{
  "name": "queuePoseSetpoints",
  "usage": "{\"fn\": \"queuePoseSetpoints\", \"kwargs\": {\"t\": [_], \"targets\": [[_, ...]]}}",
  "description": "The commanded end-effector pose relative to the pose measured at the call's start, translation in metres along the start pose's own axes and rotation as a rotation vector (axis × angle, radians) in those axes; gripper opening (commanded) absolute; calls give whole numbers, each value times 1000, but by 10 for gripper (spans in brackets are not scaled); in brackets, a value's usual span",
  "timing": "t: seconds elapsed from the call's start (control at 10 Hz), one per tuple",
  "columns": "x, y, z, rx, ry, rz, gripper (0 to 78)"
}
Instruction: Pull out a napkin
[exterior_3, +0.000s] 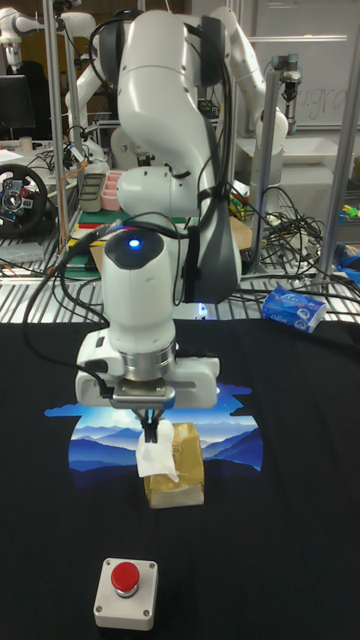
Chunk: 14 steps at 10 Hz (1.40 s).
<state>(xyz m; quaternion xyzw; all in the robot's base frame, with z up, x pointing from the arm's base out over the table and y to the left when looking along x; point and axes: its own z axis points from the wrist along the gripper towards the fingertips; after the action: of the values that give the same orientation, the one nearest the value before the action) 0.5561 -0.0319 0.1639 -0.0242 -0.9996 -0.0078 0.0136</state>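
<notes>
At the far left of the frame, on the cluttered bench behind the black table (300, 480), a steering wheel (20, 198) leans among cables, with pink trays (103, 190) a little to its right. Nearer the middle, the white arm (165, 120) folds down from the top of the frame, a blue light (135, 240) glowing on its wrist housing, and it ends low in the centre of the picture. There the gripper (150, 428) points straight down, its dark fingers drawn together on the top edge of a white napkin (153, 458) — the tissue hangs in a crumpled fold below the fingertips, partly raised out of its pack. The napkin pack (177, 468), a tan, glossy bundle, lies just right of and under the napkin, sitting on a blue mountain-print mat (230, 440) that spreads across the cloth in the middle of the frame. Whether the napkin's lower end is free of the pack or caught in it, I cannot tell from here. Below, near the bottom centre, a grey box with a red button (125, 580) sits well apart from the pack. Over at the right — back by the table's far edge — a blue packet (295, 308) lies tilted.
</notes>
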Motion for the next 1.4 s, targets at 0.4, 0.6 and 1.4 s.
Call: {"fn": "queuePoseSetpoints", "kwargs": {"t": [0.4, 0.6, 1.4], "targets": [[-3, -1, 0, 3, 26, 8, 0], [-2, -2, 3, 3, 27, 3, 0], [-17, -10, 7, 2, 4, -7, 0]]}}
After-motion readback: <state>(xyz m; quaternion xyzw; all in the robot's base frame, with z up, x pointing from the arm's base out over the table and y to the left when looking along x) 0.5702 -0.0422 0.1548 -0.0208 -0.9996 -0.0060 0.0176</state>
